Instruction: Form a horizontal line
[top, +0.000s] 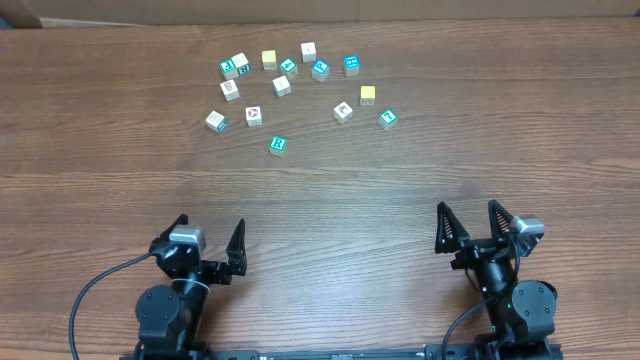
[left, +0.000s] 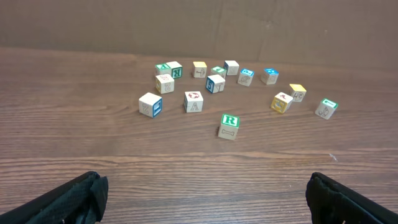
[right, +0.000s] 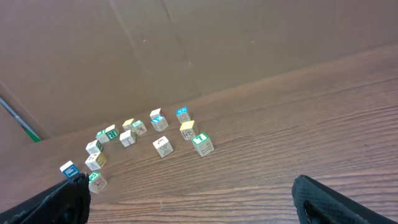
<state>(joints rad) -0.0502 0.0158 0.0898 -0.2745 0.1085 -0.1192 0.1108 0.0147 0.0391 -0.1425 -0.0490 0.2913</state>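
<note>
A horizontal line is in view: small toy cubes lie scattered in a loose cluster at the far middle of the table. The cube with a green R (top: 278, 145) (left: 229, 126) sits nearest to me, apart from the others. White-faced picture cubes (top: 254, 116) (left: 193, 101) lie just behind it, another (top: 343, 111) to its right. My left gripper (top: 208, 235) (left: 208, 200) and right gripper (top: 470, 215) (right: 193, 200) hover open and empty near the front edge, far from every cube.
Teal-faced cubes (top: 351, 65) and yellow cubes (top: 368, 94) are mixed into the cluster. A brown cardboard wall (right: 186, 43) stands behind the wooden table (top: 400, 190). Bare wood lies between the grippers and the cubes.
</note>
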